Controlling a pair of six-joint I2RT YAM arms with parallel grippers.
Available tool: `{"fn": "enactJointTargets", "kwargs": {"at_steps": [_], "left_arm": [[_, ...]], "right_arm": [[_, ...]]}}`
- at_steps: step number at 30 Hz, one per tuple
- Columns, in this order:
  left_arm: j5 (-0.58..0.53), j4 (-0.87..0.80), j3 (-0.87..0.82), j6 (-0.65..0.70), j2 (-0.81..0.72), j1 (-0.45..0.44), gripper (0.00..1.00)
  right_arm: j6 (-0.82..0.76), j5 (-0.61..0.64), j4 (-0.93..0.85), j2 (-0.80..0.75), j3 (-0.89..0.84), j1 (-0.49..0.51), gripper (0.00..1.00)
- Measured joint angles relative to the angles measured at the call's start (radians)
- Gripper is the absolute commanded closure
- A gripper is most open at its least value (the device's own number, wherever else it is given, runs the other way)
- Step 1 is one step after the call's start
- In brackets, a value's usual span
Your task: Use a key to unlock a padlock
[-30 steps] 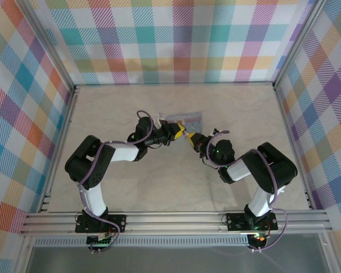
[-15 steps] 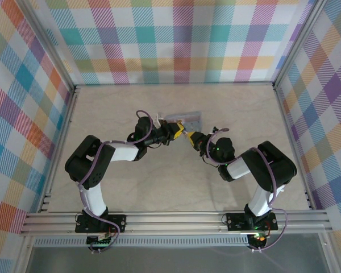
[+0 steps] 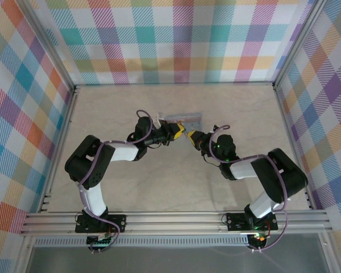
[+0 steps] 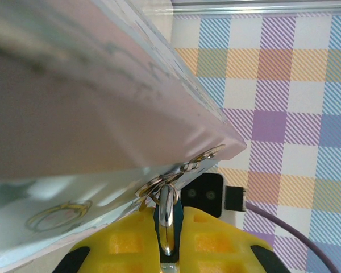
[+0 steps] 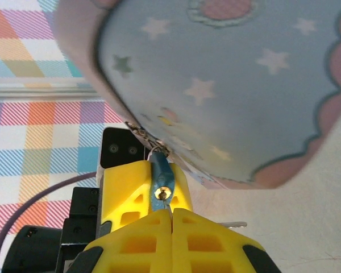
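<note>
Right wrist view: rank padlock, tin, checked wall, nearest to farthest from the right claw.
From the right claw:
1. padlock, just ahead of the tips.
2. tin, behind the padlock, up and right.
3. checked wall, far background, left.

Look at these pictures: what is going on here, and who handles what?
Both arms meet at the pale blue tin. The left gripper is shut on the small bluish padlock, which hangs at the tin's hasp, and steadies it. The right gripper is shut and appears to pinch the thin key, with its tip at the keyhole.
</note>
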Motion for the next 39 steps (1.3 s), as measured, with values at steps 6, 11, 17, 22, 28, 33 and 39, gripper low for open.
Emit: {"fn": "enactJointTargets", "kwargs": {"at_steps": [6,11,17,22,28,33,39], "left_arm": [[0.013,0.007,0.0,0.002,0.0,0.0,1.0],[-0.001,0.007,0.0,-0.002,0.0,0.0,1.0],[-0.018,0.027,-0.002,-0.017,0.005,0.0,1.0],[-0.026,0.04,-0.006,-0.021,0.01,0.001,1.0],[-0.034,0.048,-0.015,-0.025,0.014,0.002,1.0],[-0.033,0.054,-0.015,-0.025,0.014,0.002,1.0],[-0.033,0.055,-0.015,-0.024,0.015,0.002,1.0]], "right_arm": [[-0.101,0.018,-0.126,-0.056,0.017,0.009,1.0],[-0.101,0.025,-0.071,-0.016,0.017,0.011,1.0],[-0.074,0.04,0.055,0.047,0.001,0.011,1.0],[-0.008,0.048,0.208,0.15,-0.01,0.011,1.0],[0.046,0.049,0.265,0.185,-0.013,0.014,1.0],[0.101,0.047,0.27,0.185,-0.014,0.013,1.0],[0.14,0.032,0.283,0.195,-0.014,0.009,1.0]]}}
